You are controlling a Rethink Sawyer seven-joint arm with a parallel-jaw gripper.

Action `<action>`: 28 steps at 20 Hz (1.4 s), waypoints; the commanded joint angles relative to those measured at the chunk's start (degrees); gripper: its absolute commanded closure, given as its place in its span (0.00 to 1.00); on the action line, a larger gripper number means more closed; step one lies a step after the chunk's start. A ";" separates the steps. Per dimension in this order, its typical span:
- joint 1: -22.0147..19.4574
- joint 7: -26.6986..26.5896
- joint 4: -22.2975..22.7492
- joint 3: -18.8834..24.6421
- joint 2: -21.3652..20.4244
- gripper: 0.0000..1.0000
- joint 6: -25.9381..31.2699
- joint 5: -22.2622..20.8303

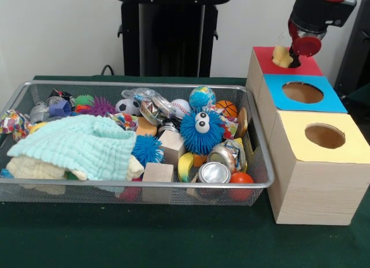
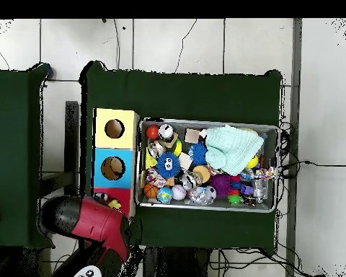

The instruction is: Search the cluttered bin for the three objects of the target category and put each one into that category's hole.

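The gripper (image 1: 296,55) hangs over the red-topped box (image 1: 263,55), its end at the hole (image 1: 295,64); whether its jaws are spread or pressed cannot be told. A pale yellow toy (image 1: 282,56) sits at the hole's edge, beside the gripper. The blue-topped box (image 1: 329,100) and yellow-topped box (image 1: 300,146) stand alongside. The bin (image 1: 139,185) holds a mint cloth (image 1: 81,144), a fuzzy blue ball (image 1: 201,131) and wooden cubes (image 1: 158,172). Only the overhead view shows the green table cover (image 2: 183,90) on tiled floor (image 2: 169,40).
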 commanded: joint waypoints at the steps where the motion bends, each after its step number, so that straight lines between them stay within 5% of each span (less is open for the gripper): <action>1: 0.62 12.03 3.15 6.63 3.63 0.00 -2.00 2.37; 10: 0.31 10.28 4.24 6.07 2.32 0.00 -2.28 1.42; 20: 0.81 6.56 7.76 3.05 -4.13 0.00 1.19 -2.10; 24: 0.41 4.38 10.04 3.54 -6.16 0.00 -1.75 -2.40; 28: 2.85 6.43 7.08 -0.44 -6.63 0.00 5.32 -6.00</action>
